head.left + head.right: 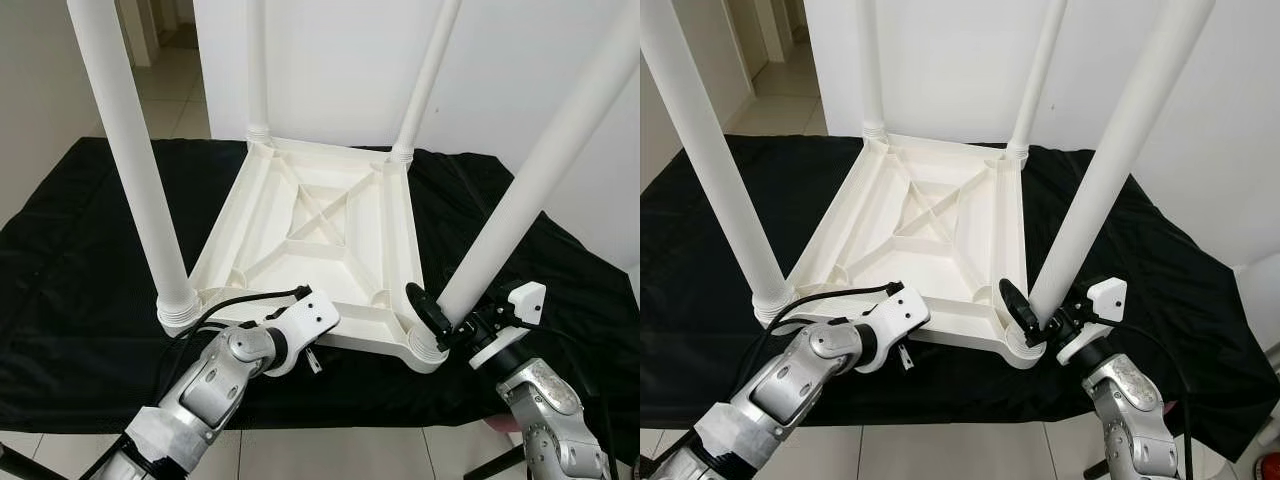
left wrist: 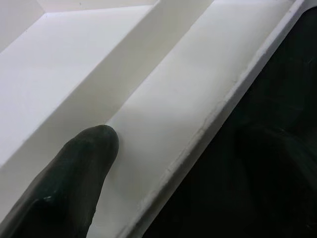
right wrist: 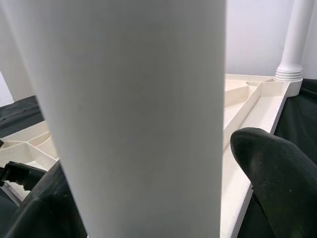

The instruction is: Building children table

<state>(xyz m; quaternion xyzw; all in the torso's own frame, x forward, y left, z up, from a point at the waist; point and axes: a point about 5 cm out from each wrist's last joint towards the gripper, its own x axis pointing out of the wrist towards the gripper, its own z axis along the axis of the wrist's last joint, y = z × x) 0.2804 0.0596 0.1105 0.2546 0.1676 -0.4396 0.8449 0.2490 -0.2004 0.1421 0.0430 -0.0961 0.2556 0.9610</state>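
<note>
A white plastic children's table lies upside down on a black cloth, its ribbed underside facing up. Legs stand in all its corner sockets: near left, near right, far left and far right. My left gripper straddles the tabletop's near rim, with one finger lying on the inner channel. My right gripper is open around the near right leg just above its socket, a black finger on each side.
The black cloth covers a work table whose front edge runs just below my arms. A white wall stands behind, and a tiled floor leads off through a doorway at the back left. The four upright legs crowd the space above the tabletop.
</note>
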